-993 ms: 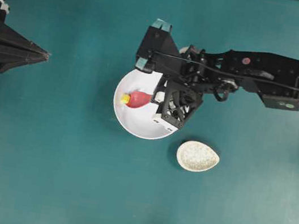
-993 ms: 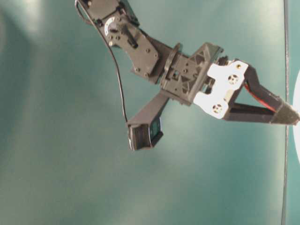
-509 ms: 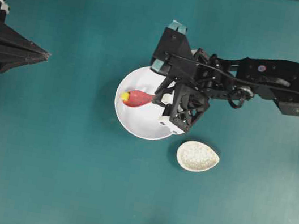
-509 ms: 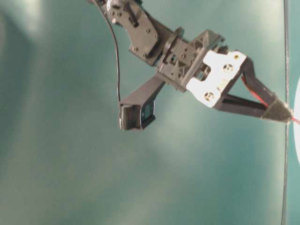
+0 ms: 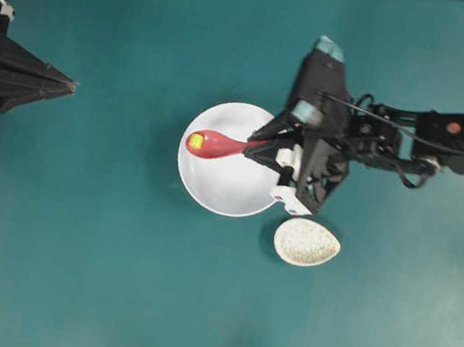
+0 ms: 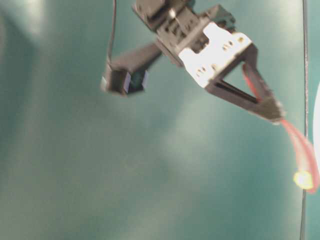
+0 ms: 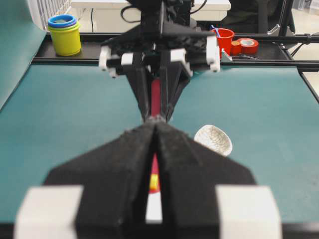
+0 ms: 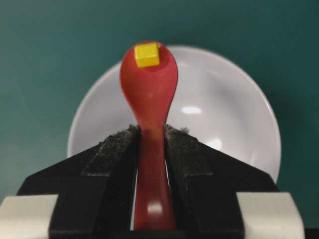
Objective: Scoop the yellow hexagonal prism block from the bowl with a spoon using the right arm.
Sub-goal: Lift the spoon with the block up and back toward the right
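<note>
The white bowl (image 5: 224,177) sits mid-table; it also shows in the right wrist view (image 8: 224,124). My right gripper (image 5: 259,147) is shut on the handle of the pink-red spoon (image 5: 215,144), held above the bowl. The tiny yellow block (image 5: 195,141) rests in the spoon's scoop near its tip, clear in the right wrist view (image 8: 147,54), where the spoon (image 8: 149,94) sits between the jaws of the gripper (image 8: 150,133). The table-level view shows the spoon (image 6: 300,147) and block (image 6: 302,179) lifted. My left gripper (image 5: 70,87) is shut and empty at the far left, pointing at the bowl.
A small speckled beige dish (image 5: 307,242) lies just right of and below the bowl, under the right wrist. In the left wrist view, a yellow and blue cup stack (image 7: 65,34) and a red cup (image 7: 225,37) stand beyond the table's far edge.
My right gripper has pulled back to the right and risen, lifting the spoon level with the yellow block in its scoop. The left arm has not moved.
</note>
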`<state>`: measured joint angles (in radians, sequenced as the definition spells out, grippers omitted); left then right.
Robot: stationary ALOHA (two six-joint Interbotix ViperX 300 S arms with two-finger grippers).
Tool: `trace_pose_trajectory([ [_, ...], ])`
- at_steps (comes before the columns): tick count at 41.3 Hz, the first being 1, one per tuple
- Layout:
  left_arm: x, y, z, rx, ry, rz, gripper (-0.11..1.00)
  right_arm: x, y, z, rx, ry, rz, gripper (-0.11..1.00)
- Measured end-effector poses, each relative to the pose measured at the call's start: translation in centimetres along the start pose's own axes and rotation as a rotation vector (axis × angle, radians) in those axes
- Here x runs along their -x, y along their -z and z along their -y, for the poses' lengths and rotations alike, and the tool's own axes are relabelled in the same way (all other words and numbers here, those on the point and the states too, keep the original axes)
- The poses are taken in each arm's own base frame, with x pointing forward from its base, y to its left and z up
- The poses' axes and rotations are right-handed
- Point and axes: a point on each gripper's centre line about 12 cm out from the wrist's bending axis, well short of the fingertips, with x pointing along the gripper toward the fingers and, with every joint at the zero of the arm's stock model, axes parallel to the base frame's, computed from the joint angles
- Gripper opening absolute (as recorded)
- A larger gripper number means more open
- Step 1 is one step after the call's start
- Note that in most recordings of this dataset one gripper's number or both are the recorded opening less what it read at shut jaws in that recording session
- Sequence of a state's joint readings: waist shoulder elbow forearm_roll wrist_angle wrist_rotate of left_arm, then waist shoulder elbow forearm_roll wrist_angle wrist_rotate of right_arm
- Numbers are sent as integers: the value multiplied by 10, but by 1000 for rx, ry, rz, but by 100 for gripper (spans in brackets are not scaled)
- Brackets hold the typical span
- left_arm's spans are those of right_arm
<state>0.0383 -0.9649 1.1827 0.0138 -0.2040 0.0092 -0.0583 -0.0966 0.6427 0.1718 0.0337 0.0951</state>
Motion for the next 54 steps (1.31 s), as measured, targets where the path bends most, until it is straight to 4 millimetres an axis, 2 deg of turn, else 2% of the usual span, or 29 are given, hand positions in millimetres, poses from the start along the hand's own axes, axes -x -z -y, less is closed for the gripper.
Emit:
trace_pose_trajectory([
  [12, 0, 0, 0, 2, -2, 0, 1, 35, -2, -1, 21, -29, 207, 23],
  [23, 0, 0, 0, 2, 0, 0, 1, 55, 3, 1, 42, -36, 246, 23],
  [54, 0, -1, 0, 12, 0, 8, 1, 60, 1, 0, 92, -34, 265, 23],
])
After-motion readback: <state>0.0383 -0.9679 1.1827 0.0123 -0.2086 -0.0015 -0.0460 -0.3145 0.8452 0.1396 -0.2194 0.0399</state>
